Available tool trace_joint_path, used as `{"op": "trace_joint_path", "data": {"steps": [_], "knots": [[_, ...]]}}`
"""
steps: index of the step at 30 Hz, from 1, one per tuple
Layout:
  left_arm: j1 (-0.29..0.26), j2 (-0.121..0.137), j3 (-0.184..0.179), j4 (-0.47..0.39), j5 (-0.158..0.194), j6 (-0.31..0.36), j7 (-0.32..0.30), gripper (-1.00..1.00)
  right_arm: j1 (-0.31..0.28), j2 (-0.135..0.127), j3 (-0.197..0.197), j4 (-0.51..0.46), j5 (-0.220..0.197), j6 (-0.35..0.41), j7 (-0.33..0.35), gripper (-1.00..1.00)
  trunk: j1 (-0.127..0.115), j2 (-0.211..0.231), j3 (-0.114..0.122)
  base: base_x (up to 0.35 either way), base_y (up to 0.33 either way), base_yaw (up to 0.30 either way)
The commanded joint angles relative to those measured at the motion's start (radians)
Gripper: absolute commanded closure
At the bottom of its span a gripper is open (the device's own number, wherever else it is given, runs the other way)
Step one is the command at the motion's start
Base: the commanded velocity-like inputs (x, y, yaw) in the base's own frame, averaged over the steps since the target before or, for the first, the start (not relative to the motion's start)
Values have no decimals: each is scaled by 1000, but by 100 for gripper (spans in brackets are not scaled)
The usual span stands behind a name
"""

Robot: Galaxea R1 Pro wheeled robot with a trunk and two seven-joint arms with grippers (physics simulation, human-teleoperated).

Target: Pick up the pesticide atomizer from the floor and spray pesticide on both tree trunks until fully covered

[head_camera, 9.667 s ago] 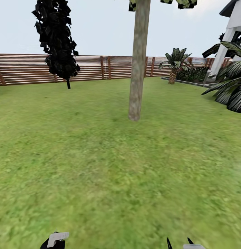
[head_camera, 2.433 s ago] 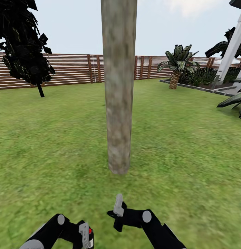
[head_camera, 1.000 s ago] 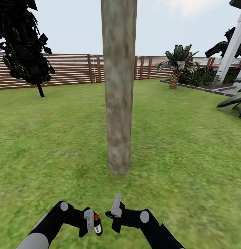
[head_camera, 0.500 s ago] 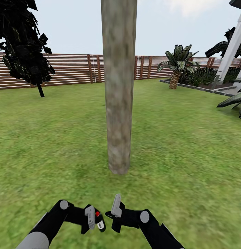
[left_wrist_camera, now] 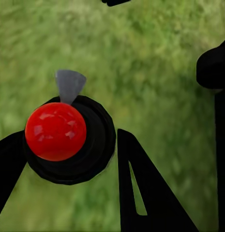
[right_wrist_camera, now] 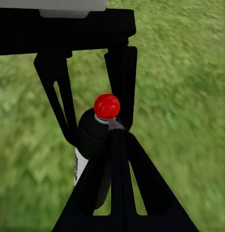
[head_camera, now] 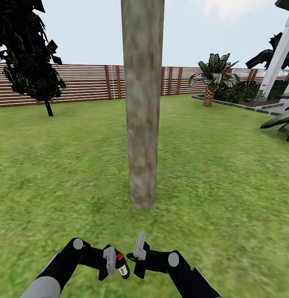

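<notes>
The pesticide atomizer (head_camera: 121, 267), a small black bottle with a red cap (left_wrist_camera: 55, 131) and a grey nozzle (left_wrist_camera: 69, 84), hangs low over the grass. My left gripper (head_camera: 115, 263) is shut on it, one finger on each side of the bottle (right_wrist_camera: 93, 140). My right gripper (head_camera: 138, 248) is shut and holds nothing. Its tip (right_wrist_camera: 114, 140) is right beside the atomizer's neck. One tree trunk (head_camera: 142, 103), mottled grey-brown, rises from the garden lawn (head_camera: 223, 174) straight ahead, a short way beyond both grippers. No pesticide mist is in view.
A brown slat fence (head_camera: 86, 82) closes the back of the lawn. A thin black-leaved tree (head_camera: 30, 62) stands at far left. A small palm (head_camera: 213, 76), a white pillar (head_camera: 279, 58) and dark fronds (head_camera: 281, 120) are at right.
The view has come close to the trunk since the oldest frame. Over the last second my left gripper has carried the atomizer rightwards to the right gripper, which stayed still.
</notes>
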Motion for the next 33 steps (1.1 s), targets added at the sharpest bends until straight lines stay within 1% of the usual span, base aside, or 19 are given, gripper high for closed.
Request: {"op": "trace_joint_path", "data": {"steps": [1, 6, 10, 15, 20, 22, 33], "knots": [[0, 0, 0, 0, 0, -4, -1, 100, 0, 0, 0, 0, 0, 0, 0, 100, 0, 0, 0, 0, 0, 0], [-1, -2, 0, 0, 0, -12, -4, 100, 0, 0, 0, 0, 0, 0, 0, 100, 0, 0, 0, 0, 0, 0], [-1, -2, 0, 0, 0, -13, -31, 100, 0, 0, 0, 0, 0, 0, 0, 100, 0, 0, 0, 0, 0, 0], [-2, -2, 0, 0, 1, -14, -36, 100, 0, 0, 0, 0, 0, 0, 0, 100, 0, 0, 0, 0, 0, 0], [-2, -2, 0, 0, 27, -16, -37, 100, 0, 0, 0, -1, 0, 0, 0, 100, 0, 0, 0, 0, 0, 0], [-2, -3, 0, 0, 32, -16, -37, 100, 0, 0, 0, -1, 0, 0, 0, 100, 0, 0, 0, 0, 0, 0], [-2, -12, 0, 0, 35, -19, -37, 100, 0, 0, 0, -2, 0, 0, 0, 100, 0, 0, 0, 0, 0, 0]]}}
